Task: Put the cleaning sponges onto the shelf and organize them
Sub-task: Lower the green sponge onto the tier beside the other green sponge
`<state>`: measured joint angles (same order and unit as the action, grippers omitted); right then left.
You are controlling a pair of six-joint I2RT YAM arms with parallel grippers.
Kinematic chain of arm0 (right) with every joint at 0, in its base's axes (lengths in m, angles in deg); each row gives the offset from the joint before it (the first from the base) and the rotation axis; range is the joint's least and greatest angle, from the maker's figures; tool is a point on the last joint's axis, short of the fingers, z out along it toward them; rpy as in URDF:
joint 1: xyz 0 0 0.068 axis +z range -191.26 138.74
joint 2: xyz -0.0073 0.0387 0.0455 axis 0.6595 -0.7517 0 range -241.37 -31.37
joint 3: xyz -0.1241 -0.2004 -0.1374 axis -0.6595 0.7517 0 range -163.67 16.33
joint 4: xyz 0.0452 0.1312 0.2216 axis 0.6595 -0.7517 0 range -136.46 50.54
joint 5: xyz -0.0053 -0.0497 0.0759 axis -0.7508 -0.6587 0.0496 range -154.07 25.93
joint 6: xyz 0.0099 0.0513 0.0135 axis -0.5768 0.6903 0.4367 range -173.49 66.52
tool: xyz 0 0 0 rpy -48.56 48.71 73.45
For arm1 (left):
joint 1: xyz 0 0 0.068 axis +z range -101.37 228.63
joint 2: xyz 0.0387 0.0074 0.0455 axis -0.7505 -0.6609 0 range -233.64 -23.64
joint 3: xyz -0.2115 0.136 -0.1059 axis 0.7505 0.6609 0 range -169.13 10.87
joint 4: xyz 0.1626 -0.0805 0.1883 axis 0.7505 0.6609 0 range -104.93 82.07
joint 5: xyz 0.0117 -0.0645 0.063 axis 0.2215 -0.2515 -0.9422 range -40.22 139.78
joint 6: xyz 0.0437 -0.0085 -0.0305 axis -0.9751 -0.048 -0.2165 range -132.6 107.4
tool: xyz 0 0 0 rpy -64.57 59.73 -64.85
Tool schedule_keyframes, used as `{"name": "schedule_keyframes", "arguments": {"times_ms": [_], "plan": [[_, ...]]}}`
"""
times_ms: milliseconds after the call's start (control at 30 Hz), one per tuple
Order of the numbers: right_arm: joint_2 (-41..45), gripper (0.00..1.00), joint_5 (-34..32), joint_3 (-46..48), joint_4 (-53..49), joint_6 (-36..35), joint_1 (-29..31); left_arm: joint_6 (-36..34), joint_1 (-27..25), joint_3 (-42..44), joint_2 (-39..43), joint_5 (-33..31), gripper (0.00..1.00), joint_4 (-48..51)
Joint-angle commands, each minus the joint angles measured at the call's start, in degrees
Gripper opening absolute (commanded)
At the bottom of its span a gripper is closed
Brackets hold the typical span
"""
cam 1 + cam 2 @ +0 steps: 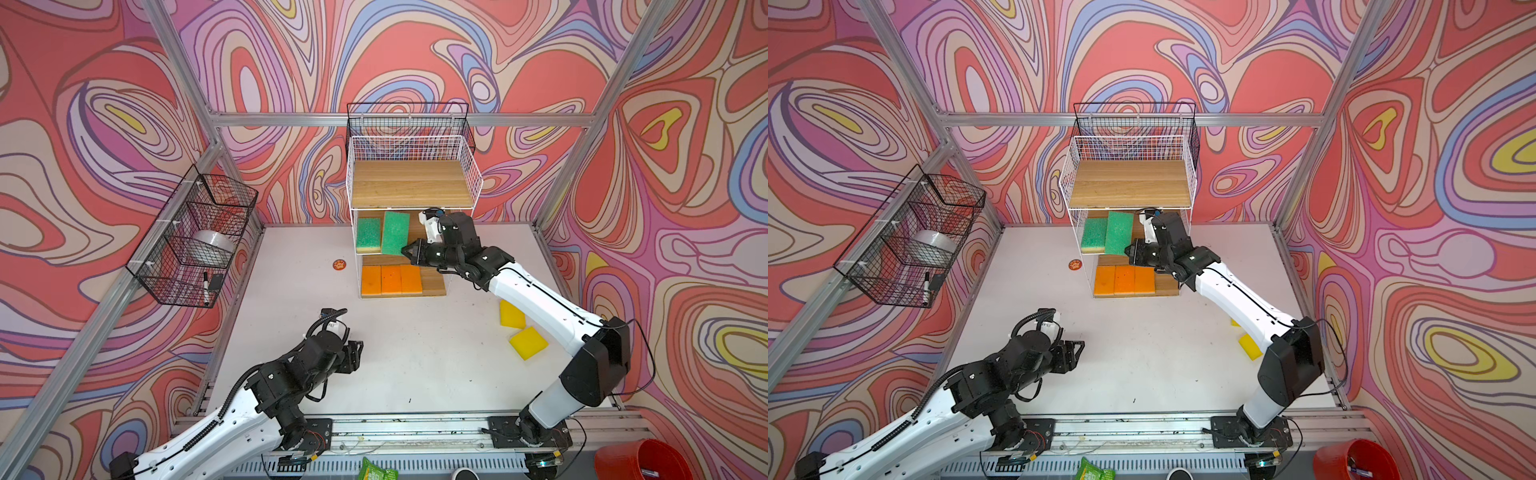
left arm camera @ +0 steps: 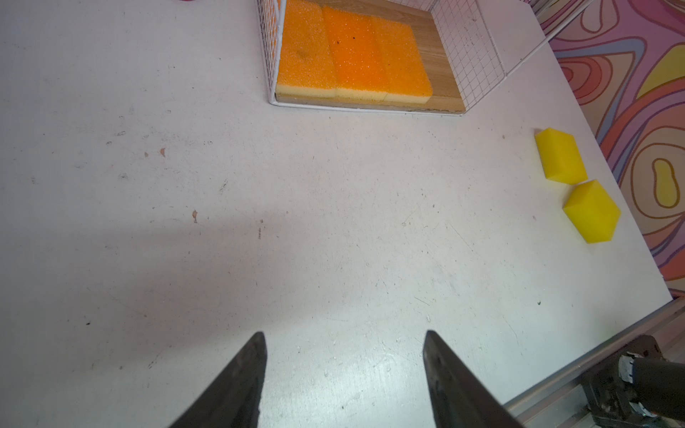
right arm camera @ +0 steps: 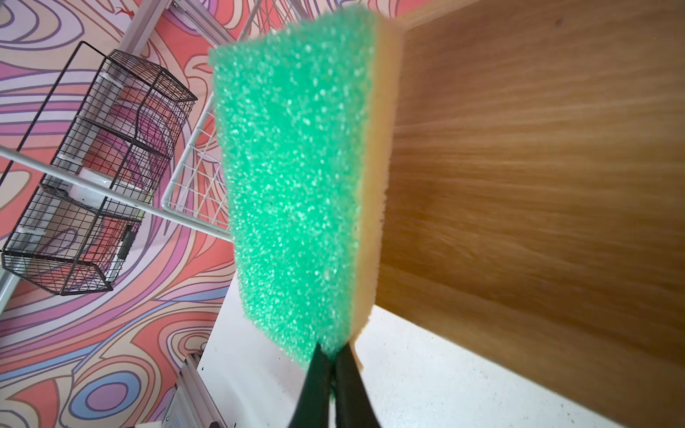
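While the right gripper [image 1: 405, 251] pinches a green sponge [image 1: 395, 232] by its corner over the middle board of the shelf [image 1: 471, 174], beside a second green sponge [image 1: 368, 235], three orange sponges [image 1: 391, 279] line the bottom board. Only the left wrist view shows both yellow sponges [image 2: 561, 155] whole, on the table [image 2: 333, 222] at right. The left gripper [image 2: 344, 333] gapes, holding nothing.

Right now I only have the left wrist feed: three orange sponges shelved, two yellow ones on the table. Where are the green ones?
Observer: One green sponge lies flat on the middle tier of the shelf.
Operator: The other?
Observer: The right gripper is shut on the second green sponge, holding it tilted beside the first.
Operator: Top tier?
Observer: The top board holds no sponge.
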<state>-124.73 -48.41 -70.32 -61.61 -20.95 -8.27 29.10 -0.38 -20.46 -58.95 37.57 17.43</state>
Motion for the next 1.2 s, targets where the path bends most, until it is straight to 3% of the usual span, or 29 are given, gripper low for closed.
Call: {"name": "schedule_keyframes", "arguments": {"times_ms": [0,533,600,733,833,1033,1167], "plan": [[-1.78,0.0,-1.84,-2.78,0.26,0.14,-0.12,-0.67,0.58,0.39,0.15,-0.8,0.68,1.21],[-4.8,0.01,-4.39,-7.27,-3.52,-0.53,-0.43,-0.47,0.65,1.09,0.59,-0.8,0.68,1.17],[-5.12,0.08,-4.06,-7.67,-4.02,-0.84,-0.39,-0.46,0.65,1.21,0.53,-0.76,0.69,1.13],[-5.34,0.31,-3.75,-7.77,-4.48,-1.1,-0.39,-0.64,0.73,1.26,0.33,-0.78,0.68,0.95],[-5.16,0.4,-3.87,-7.65,-4.57,-1.11,-0.45,-0.72,0.7,1.18,0.15,-0.71,0.68,0.82],[-4.55,0.48,-4.11,-7.57,-4.57,-1.42,-0.39,-0.82,0.81,0.94,-0.2,-0.49,0.68,0.69],[-4.47,0.44,-4.41,-7.4,-4.57,-1.63,-0.39,-0.87,0.79,0.77,-0.55,-0.41,0.68,0.51]]}}
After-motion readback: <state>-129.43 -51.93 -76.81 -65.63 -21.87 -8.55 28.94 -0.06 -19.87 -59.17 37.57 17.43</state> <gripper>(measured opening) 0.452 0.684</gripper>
